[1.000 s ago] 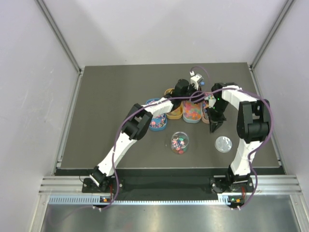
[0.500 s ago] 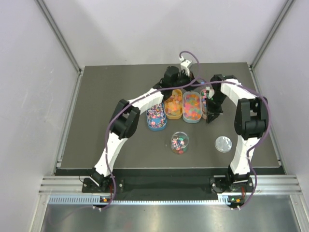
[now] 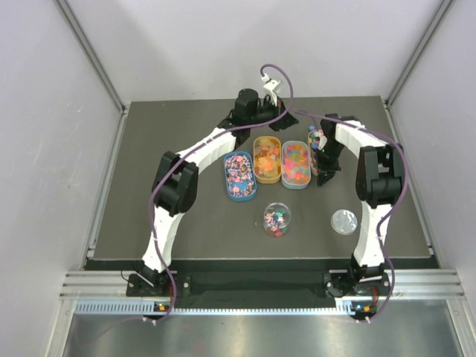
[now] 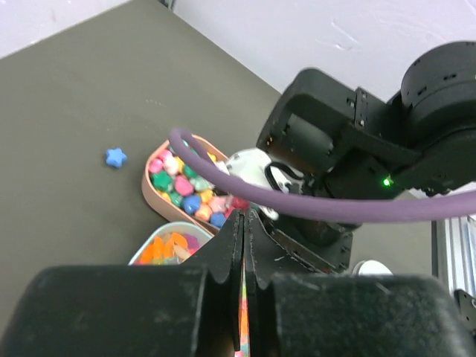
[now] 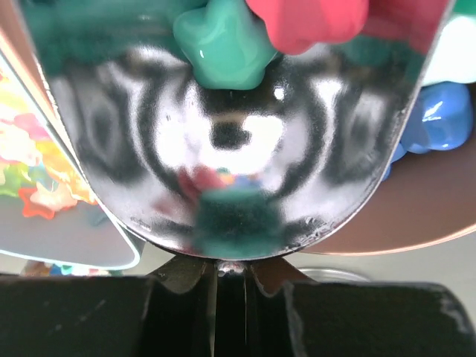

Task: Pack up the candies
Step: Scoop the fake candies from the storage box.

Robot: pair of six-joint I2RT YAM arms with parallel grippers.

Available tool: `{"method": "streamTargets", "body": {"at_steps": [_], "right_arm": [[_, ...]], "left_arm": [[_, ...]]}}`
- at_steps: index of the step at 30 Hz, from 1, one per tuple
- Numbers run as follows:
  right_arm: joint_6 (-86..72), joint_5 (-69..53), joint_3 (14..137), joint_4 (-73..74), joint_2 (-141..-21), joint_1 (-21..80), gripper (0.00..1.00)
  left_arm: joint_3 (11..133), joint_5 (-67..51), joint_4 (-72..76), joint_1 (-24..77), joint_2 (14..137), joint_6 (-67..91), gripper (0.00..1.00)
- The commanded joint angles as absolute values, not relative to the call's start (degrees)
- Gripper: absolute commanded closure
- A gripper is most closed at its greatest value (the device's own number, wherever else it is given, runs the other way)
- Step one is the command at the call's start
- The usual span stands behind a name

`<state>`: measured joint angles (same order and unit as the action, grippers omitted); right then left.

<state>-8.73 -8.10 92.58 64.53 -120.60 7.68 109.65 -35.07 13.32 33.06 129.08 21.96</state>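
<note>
Four trays (image 3: 268, 181) of candies (image 3: 296, 162), scoop (image 5: 230, 141) in rightmost.

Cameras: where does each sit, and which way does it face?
Top: above and behind the robot, looking down on the table; left arm and right arm show.
Left wrist: looks past the shut left claw at the brown tray; right arm shows.
Right wrist: looks along the right claw at the scoop with candies.
Wrist views share the brown tray.

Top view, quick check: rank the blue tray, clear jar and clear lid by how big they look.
1. blue tray, clearly largest.
2. clear jar.
3. clear lid, smallest.
</note>
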Motion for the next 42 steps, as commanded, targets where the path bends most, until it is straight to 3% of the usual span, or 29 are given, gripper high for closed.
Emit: {"method": "streamTargets", "body": {"at_steps": [1,28,35,42], "right_arm": [[-6.42,-6.51,94.31,58.89,-120.76,8.79,1.0],[2.9,5.62,54.94,11.52,-89.83,10.46,1.0],[5.53,4.84,53.43,12.91,-80.71,10.99,1.0],[28.17,-8.16,53.7,28.79,-67.07,11.07,1.0]], "left_arm": [[109.16,-37.09,12.66,32.43,124.19,20.39,0.99],[102.4,-36.56,-1.39,31.82,112.33,10.64,1.0],[99.85,-33.32,-7.54,31.12,107.32,6.42,1.0],[93.79,-27.16,-12.12,27.52,100.55,-1.57,1.0]]}}
